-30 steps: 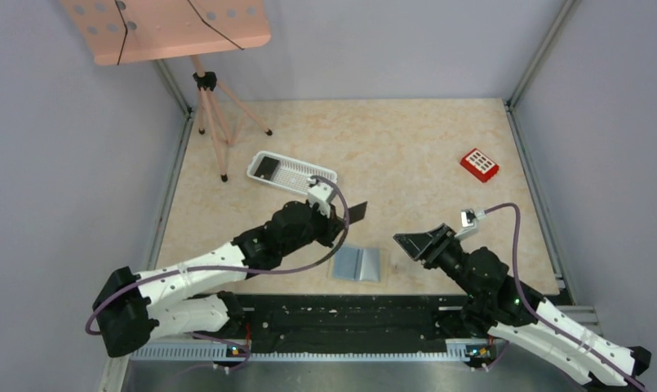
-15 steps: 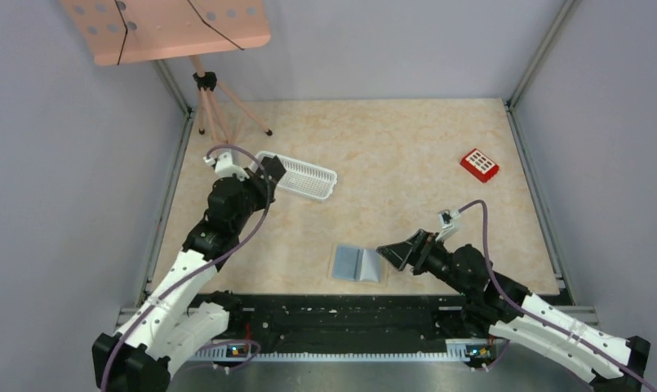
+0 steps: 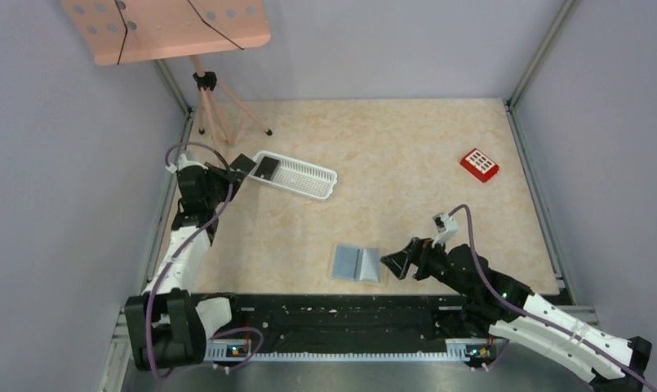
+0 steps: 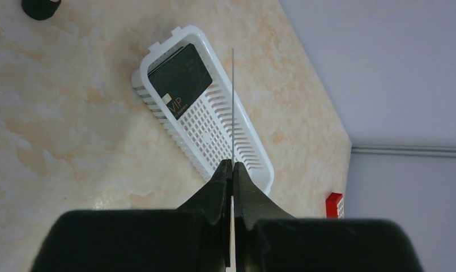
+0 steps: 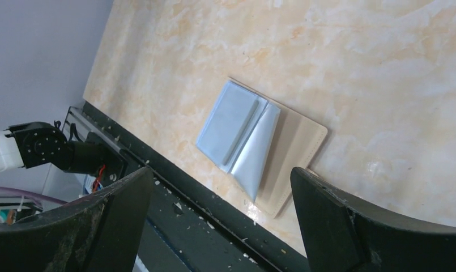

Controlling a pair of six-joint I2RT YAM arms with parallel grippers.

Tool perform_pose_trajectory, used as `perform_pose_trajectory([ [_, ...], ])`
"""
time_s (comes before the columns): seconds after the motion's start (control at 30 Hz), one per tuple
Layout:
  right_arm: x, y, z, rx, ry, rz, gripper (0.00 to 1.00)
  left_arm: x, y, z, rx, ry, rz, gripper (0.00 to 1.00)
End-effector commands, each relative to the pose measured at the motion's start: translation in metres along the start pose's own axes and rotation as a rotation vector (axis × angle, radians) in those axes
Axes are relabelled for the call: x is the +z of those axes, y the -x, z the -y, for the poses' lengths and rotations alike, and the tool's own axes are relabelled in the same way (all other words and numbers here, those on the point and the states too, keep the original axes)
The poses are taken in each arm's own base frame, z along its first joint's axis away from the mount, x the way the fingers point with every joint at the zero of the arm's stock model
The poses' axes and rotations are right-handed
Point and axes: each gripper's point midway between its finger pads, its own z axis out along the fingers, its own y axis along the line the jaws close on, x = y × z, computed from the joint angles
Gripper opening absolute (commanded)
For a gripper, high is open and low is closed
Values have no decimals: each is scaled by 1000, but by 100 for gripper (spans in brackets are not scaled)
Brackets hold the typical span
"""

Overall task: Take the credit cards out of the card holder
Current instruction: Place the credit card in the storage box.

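The card holder (image 3: 357, 263) lies open on the table near the front edge; the right wrist view shows a blue-grey half (image 5: 228, 127) and a beige half (image 5: 296, 150). My right gripper (image 3: 394, 263) is open and empty at the holder's right edge, its jaws wide apart (image 5: 221, 173). My left gripper (image 3: 229, 170) is at the far left, shut on a dark credit card (image 3: 243, 161), seen edge-on in the left wrist view (image 4: 233, 102). Another black card (image 3: 266, 169) lies in the white slotted basket (image 3: 308, 180), also seen from the left wrist (image 4: 180, 73).
A red box with white squares (image 3: 479, 164) sits at the right back. A pink stand on a tripod (image 3: 215, 122) stands at the back left, close to my left arm. The black base rail (image 3: 349, 314) runs along the front edge.
My left arm swung from the table's middle across the basket to the far left, still holding the card. My right gripper moved down at the holder's right edge.
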Motion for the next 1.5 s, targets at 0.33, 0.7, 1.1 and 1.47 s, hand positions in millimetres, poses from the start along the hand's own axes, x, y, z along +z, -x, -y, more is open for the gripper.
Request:
perform_pose_trajectory([
  [0.33,-30,41,-10,-17,24,142,90,51,1,12,-210,-150,-46,0],
  [0.7,-28,34,-9,42,21,118,90,82,-8,-14,-270,-136,-31,0],
  [1.1,-28,40,-10,48,6,135,90,98,-21,-43,-340,-94,-23,0],
  [1.47,-26,39,-6,60,-10,140,89,104,-29,-49,-337,-75,-39,10],
])
